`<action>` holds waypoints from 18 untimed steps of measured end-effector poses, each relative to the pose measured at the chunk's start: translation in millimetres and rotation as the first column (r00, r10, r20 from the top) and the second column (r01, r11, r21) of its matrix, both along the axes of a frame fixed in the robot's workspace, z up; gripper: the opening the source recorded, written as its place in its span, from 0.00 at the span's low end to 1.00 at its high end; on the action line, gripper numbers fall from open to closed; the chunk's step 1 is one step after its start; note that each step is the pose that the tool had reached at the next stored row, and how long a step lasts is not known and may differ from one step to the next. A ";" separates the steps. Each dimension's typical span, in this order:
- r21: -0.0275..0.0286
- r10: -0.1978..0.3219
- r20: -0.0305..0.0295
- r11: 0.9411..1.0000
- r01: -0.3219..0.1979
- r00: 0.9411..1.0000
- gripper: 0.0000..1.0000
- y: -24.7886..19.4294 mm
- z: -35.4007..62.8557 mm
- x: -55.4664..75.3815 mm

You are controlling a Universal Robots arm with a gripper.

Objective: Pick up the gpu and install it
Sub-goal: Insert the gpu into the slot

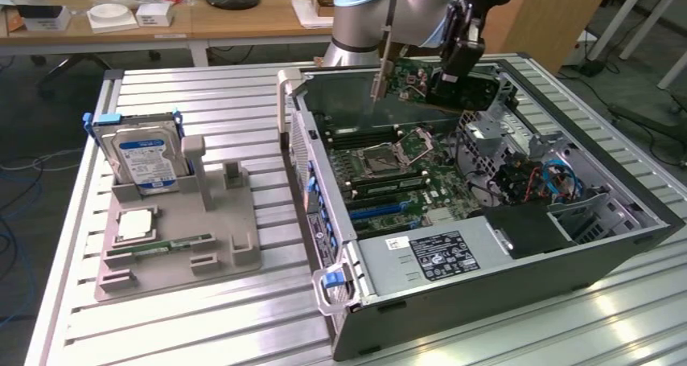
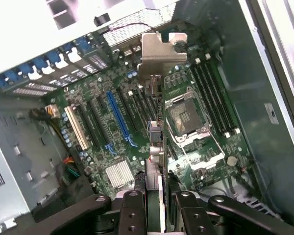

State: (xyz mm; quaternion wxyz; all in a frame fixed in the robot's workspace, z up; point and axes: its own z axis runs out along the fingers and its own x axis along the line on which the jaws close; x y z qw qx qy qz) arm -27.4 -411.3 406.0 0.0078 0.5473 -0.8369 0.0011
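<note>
Pickup done, install pending; the black 2-finger gripper (image 1: 459, 60) has its jaws closed on the slim green, silver-bracketed gpu (image 1: 427, 83), held above the open grey metal computer case (image 1: 516, 294); seating it, I judge, needs its edge squared over a long blue motherboard slot (image 2: 118, 115).

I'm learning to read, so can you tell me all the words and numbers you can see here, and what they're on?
Nothing here can be read.
On the boxy silver hard drive, the blue label: print too small.
On the grey metal power supply box, the black label: white print too blurred.
The white sticker beside it: too small.
The green circuit-board gpu held in the end effector: no readable print.
</note>
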 end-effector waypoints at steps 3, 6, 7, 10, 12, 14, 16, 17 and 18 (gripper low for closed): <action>0.000 0.049 0.000 0.999 -0.049 0.999 0.28 0.0 -0.5 0.0; 0.002 0.064 0.000 0.998 -0.064 0.998 0.28 0.0 -1.7 -0.1; 0.005 0.064 0.000 0.998 -0.064 0.998 0.28 0.0 -2.5 -0.1; 0.021 0.066 0.002 0.998 -0.066 0.998 0.28 0.0 -4.8 -0.1; 0.033 0.067 0.004 0.997 -0.067 0.998 0.28 0.0 -6.4 -0.2; 0.035 0.074 0.005 0.997 -0.074 0.997 0.28 0.0 -8.1 -0.2; 0.034 0.103 0.005 0.994 -0.103 0.995 0.28 0.0 -10.0 -0.2; 0.035 0.121 0.005 0.992 -0.121 0.993 0.28 0.0 -10.9 -0.3; 0.034 0.139 0.005 0.990 -0.139 0.990 0.28 0.0 -11.8 -0.3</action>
